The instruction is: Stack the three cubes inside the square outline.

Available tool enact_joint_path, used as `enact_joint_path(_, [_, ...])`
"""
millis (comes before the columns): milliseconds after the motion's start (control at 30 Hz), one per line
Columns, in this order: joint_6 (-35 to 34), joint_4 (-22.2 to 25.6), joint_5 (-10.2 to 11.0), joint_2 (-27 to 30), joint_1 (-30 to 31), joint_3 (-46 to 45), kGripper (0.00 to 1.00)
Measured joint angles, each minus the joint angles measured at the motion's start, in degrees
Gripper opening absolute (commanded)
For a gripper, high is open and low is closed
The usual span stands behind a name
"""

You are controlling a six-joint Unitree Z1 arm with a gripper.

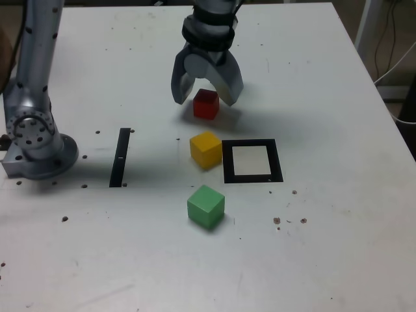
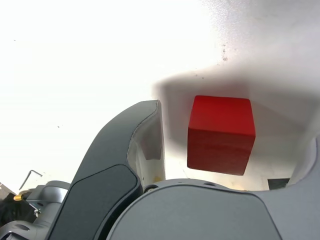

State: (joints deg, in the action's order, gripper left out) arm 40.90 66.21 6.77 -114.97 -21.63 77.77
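While the gripper (image 1: pixel 207 97) hung with its jaws spread wide on either side of the red cube (image 1: pixel 206 104), touching neither face, the yellow cube (image 1: pixel 206 149) sat mid-table just beside the square outline (image 1: pixel 253 161), and the green cube (image 1: pixel 206 206) lay nearer the table's (image 1: pixel 338 247) front edge.

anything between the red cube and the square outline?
Only bare table between the red cube and the square outline in the exterior view; the yellow cube sits just off that line, beside the outline.
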Motion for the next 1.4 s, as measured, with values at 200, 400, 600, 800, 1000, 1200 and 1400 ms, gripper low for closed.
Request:
enact_joint_path(200, [-0.74,-1.38,-0.27,-1.49,0.44,-0.97,0.9])
enact_joint_path(400, [-1.66,-2.15,-0.2,-1.64,0.46,-1.48,0.64])
enact_joint_path(600, [-2.79,-3.08,0.96,-1.7,1.01,-1.39,0.37])
enact_joint_path(800, [-2.79,-3.13,0.98,-1.7,1.4,-1.33,0.36])
enact_joint_path(1000, [-2.79,-3.12,0.79,-1.7,1.47,-1.33,0.36])
enact_joint_path(1200, [-2.79,-3.11,0.73,-1.7,1.47,-1.33,0.36])
enact_joint_path(1400, [-2.82,-3.04,0.67,-1.7,1.47,-1.33,0.36])
